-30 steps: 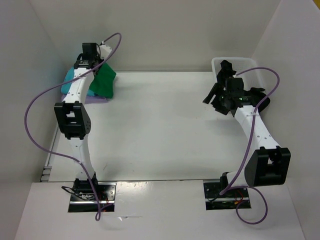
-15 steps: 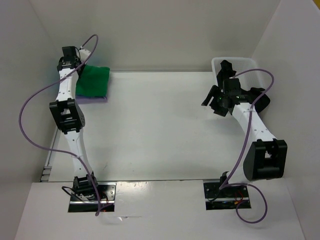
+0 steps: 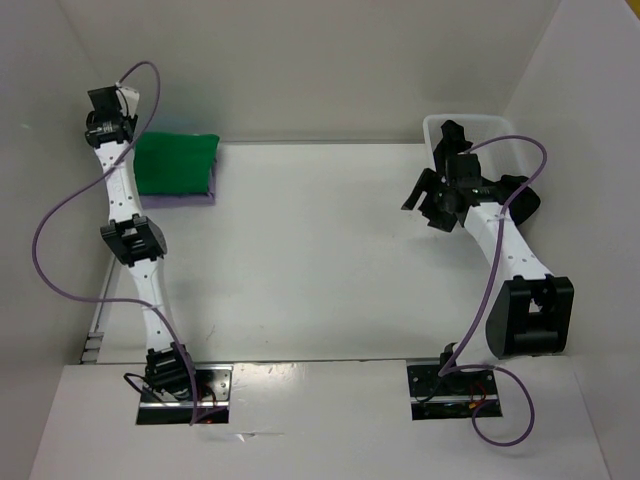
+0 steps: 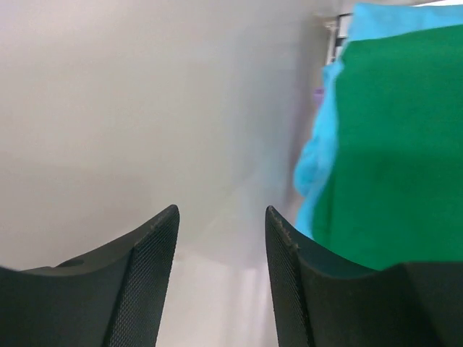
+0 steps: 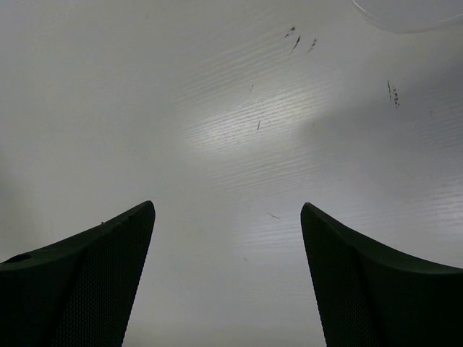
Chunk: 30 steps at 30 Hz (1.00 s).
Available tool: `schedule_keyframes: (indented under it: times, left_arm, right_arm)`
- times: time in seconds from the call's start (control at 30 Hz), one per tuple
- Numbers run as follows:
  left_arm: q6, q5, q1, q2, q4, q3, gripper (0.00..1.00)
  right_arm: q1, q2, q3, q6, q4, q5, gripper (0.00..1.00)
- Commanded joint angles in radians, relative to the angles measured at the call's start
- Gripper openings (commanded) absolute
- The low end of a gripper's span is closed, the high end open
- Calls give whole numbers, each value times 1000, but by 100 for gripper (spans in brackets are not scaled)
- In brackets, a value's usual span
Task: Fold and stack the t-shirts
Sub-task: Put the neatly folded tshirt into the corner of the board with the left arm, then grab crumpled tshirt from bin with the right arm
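Observation:
A folded bright green t-shirt lies flat on top of a stack at the table's far left. The lavender t-shirt's edge shows under its near side. The left wrist view shows the green t-shirt with a turquoise t-shirt sticking out beneath it. My left gripper is left of the stack by the side wall. It stands open with nothing between its fingers. My right gripper hangs open over bare table. The black t-shirt cannot be told apart from the arm.
A white plastic bin stands at the far right behind the right arm, and its rim shows in the right wrist view. White walls close in the left, back and right sides. The white tabletop lies between the arms.
The left gripper let go of the green t-shirt, which went from bunched and lifted to lying flat on the stack. It drew left toward the wall and opened. The right arm barely shifted.

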Motion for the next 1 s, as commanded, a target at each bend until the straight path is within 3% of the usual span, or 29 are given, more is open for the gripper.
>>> schedule_keyframes:
  times: [0.0, 0.13, 0.23, 0.27, 0.33, 0.37, 0.47, 0.6, 0.7, 0.77, 0.8, 0.93, 0.97]
  left_arm:
    - [-49, 16, 7, -10, -71, 47, 59]
    - [-101, 157, 7, -61, -132, 47, 62]
    - [-113, 364, 7, -143, -242, 47, 66]
    - [-113, 565, -3, -201, -317, 47, 68]
    - [-95, 767, -3, -293, -388, 47, 70]
    - [-77, 932, -3, -321, -443, 47, 72]
    - [-40, 1104, -33, -459, -465, -108, 78]
    - [38, 1167, -117, -570, -465, -419, 85]
    - [153, 1135, -239, -651, -447, -730, 99]
    - [108, 1042, -336, -799, -230, -974, 99]
    - [108, 1009, -366, -838, -139, -1187, 99]
    - [7, 1047, -411, -783, -70, -1257, 99]
    - [-9, 1070, -397, -774, -69, -1275, 99]
  right_arm:
    - [3, -29, 43, -12, -17, 13, 86]
    - [3, -48, 54, -21, -40, 4, 86]
    - [3, -69, 63, -30, -66, 29, 90]
    - [3, -69, 74, -41, -66, 50, 90]
    - [3, -91, 98, -50, -103, 87, 93]
    - [3, -91, 115, -50, -115, 137, 95]
    - [-42, -72, 215, -73, -154, 217, 100]
    - [-130, 151, 524, -73, -255, 344, 100]
    - [-158, 373, 754, -97, -305, 421, 100]
    - [-158, 496, 955, -133, -355, 396, 100]
    - [-145, 556, 1023, -157, -370, 395, 100]
    - [-122, 873, 1389, -176, -457, 432, 100]
    - [-122, 900, 1407, -176, -448, 420, 100]
